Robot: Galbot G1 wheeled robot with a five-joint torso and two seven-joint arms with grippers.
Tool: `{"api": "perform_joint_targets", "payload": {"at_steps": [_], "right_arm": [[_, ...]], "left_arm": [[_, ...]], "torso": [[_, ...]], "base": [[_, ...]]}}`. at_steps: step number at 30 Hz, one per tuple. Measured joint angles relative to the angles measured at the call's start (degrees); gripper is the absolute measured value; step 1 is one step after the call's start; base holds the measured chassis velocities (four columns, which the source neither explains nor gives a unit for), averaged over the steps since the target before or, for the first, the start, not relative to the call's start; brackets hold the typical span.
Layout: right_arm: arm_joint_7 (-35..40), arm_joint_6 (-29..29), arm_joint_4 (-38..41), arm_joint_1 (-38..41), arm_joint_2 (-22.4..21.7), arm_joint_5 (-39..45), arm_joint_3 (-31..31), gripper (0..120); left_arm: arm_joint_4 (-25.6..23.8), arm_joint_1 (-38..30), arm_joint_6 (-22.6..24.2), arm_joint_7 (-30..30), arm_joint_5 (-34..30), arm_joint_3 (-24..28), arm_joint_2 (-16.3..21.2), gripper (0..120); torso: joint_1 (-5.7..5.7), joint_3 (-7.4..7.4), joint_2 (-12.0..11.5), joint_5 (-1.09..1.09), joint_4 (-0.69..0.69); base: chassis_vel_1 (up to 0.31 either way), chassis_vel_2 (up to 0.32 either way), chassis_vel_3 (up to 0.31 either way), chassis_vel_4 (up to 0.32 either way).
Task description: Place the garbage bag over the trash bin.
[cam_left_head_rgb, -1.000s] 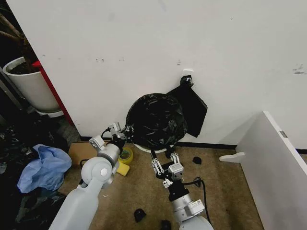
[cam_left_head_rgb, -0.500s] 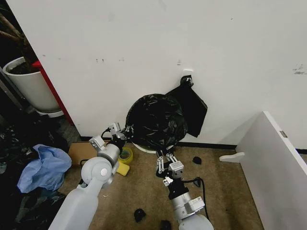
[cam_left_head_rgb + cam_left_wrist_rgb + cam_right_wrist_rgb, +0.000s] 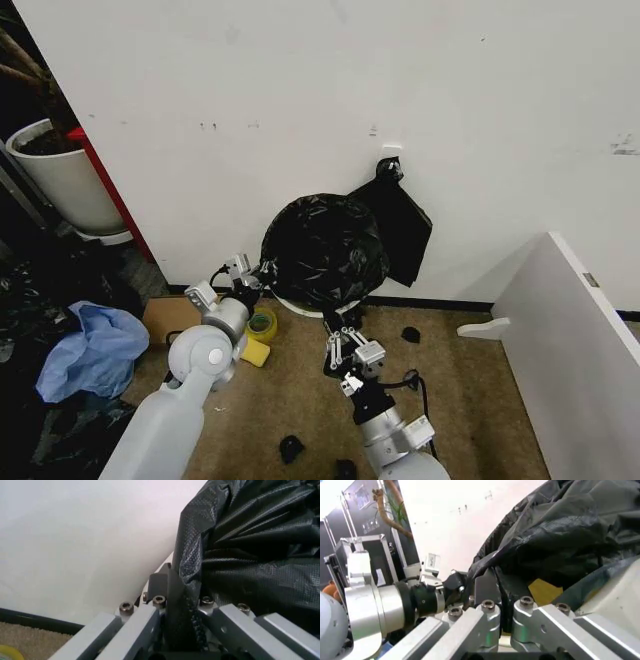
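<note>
The glossy black garbage bag (image 3: 325,248) is draped over the trash bin, of which a strip of cream wall (image 3: 298,307) shows under the bag's hem, against the wall. My left gripper (image 3: 256,274) is at the bag's left edge, shut on a fold of the black film (image 3: 186,603). Just below the bag's front hem, my right gripper (image 3: 343,331) is shut on a fold of the bag (image 3: 501,588). The right wrist view shows the cream side of the trash bin (image 3: 620,596) beside that fold and the left gripper (image 3: 451,588) farther off.
A flat matte black bag (image 3: 402,225) hangs from a wall hook right of the bin. A yellow tape roll (image 3: 262,323), a cardboard piece (image 3: 168,318) and blue cloth (image 3: 90,350) lie on the left. A plant pot (image 3: 62,180) stands far left, a white panel (image 3: 580,350) right.
My right gripper has stayed at the bag's front hem and closed on it. The left gripper has kept its hold at the bag's left edge.
</note>
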Motion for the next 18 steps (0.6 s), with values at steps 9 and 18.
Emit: {"api": "perform_joint_targets", "payload": {"at_steps": [9,18], "right_arm": [[-1.03,0.29,-0.06,0.24,0.31,6.41,-0.88,20],[-4.36,2.98,-0.71,0.80,0.41,9.64,-0.86,47]], "left_arm": [[0.10,0.08,-0.03,0.06,0.00,0.02,0.06,1],[0.18,0.33,-0.08,0.14,0.03,0.04,-0.17,1]], "torso": [[0.00,0.00,0.00,0.00,0.00],[0.00,0.00,0.00,0.00,0.00]], "base": [[0.000,0.000,0.000,0.000],[0.000,0.000,0.000,0.000]]}}
